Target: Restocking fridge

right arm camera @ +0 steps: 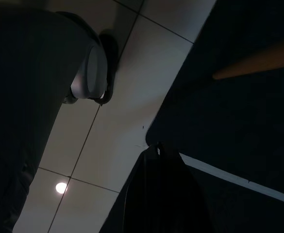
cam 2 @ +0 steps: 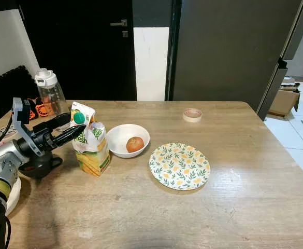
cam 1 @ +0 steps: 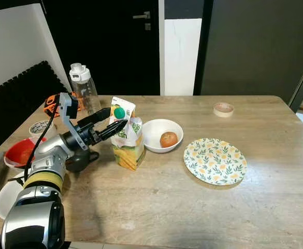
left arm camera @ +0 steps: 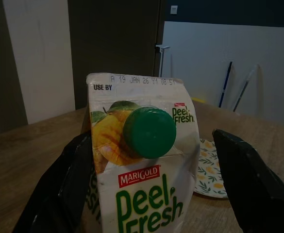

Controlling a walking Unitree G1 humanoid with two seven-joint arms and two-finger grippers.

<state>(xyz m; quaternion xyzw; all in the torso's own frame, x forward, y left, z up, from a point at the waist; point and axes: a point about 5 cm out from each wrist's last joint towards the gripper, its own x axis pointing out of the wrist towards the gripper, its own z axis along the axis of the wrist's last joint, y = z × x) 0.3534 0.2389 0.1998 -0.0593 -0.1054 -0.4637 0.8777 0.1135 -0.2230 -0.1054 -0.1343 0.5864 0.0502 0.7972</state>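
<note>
A long wooden table (cam 1: pixel 192 207) with a pale grain fills the foreground, and behind it stand a black door (cam 1: pixel 115 46) and a tall dark grey fridge front (cam 2: pixel 229 52). On the table, well to the robot's right of the other items, lies a round flat plate with a green leaf and yellow fruit pattern (cam 1: pixel 215 161); just beside it sits a white round bowl (cam 1: pixel 154 132) containing one brown round fruit (cam 1: pixel 168 139). The task item, a white and yellow gable-top juice carton with a green screw cap (cam 1: pixel 126 137), stands upright near the table's left half, touching or almost touching the bowl's rim. The left gripper (cam 1: pixel 114 120) is level with the carton's upper part, its two black fingers (left arm camera: pixel 69 184) spread apart on either side of the carton; in the left wrist view one finger lies against the carton's side while the other stands clear, so the grasp is released, not closed. Behind the carton stands a clear plastic bottle with a white lid (cam 1: pixel 84 88). A small roll of beige tape (cam 1: pixel 223 109) lies near the far edge. At the left edge rest a red shallow bowl (cam 1: pixel 19 153) and a white plate (cam 1: pixel 6 194). The right gripper (right arm camera: pixel 161 194) hangs over tiled floor; its finger state cannot be told
</note>
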